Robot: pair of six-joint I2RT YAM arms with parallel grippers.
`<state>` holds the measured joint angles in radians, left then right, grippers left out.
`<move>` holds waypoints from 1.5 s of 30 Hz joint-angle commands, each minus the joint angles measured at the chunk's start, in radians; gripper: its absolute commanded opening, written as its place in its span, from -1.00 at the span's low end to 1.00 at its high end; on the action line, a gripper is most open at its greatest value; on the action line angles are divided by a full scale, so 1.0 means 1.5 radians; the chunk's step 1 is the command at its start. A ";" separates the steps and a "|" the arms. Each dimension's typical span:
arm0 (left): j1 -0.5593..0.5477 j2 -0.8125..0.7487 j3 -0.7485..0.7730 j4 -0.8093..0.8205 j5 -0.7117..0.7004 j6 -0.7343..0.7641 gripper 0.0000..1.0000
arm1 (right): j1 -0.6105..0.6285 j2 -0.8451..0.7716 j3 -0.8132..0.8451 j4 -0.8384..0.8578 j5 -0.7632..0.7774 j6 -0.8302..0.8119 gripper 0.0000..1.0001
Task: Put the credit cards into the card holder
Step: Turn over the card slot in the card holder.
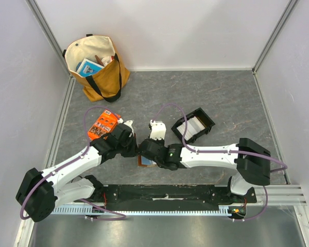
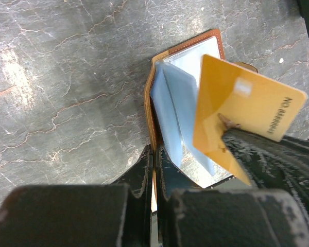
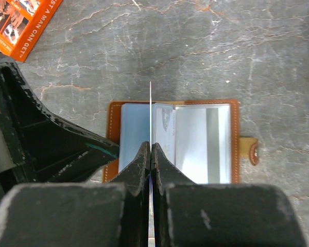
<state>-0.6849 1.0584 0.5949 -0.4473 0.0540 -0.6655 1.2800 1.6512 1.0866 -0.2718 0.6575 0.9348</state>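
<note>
The tan card holder (image 1: 144, 161) lies open on the grey mat, its clear and pale blue sleeves (image 3: 195, 144) facing up and its snap strap (image 3: 252, 152) at the right. My left gripper (image 2: 154, 154) is shut on the leather edge (image 2: 148, 110) of the card holder. My right gripper (image 3: 151, 146) is shut on a credit card. That card is golden yellow (image 2: 242, 108) in the left wrist view and an edge-on thin line (image 3: 150, 103) above the sleeves in the right wrist view. More pale credit cards (image 1: 188, 129) lie in a black tray.
The black tray (image 1: 206, 117) sits right of centre, behind the right arm. An orange printed packet (image 1: 103, 125) lies just behind the left gripper. A tan tote bag (image 1: 95, 67) stands in the far left corner. Walls close the table on three sides.
</note>
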 commanded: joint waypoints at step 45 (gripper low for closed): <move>-0.001 0.051 -0.027 0.034 -0.011 0.002 -0.96 | -0.121 -0.014 -0.122 0.040 -0.234 -0.003 -1.00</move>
<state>-0.6846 1.1263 0.5594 -0.4305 0.0334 -0.6651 1.0931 1.5707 0.8700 -0.2420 0.4015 0.9421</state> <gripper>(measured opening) 0.033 0.010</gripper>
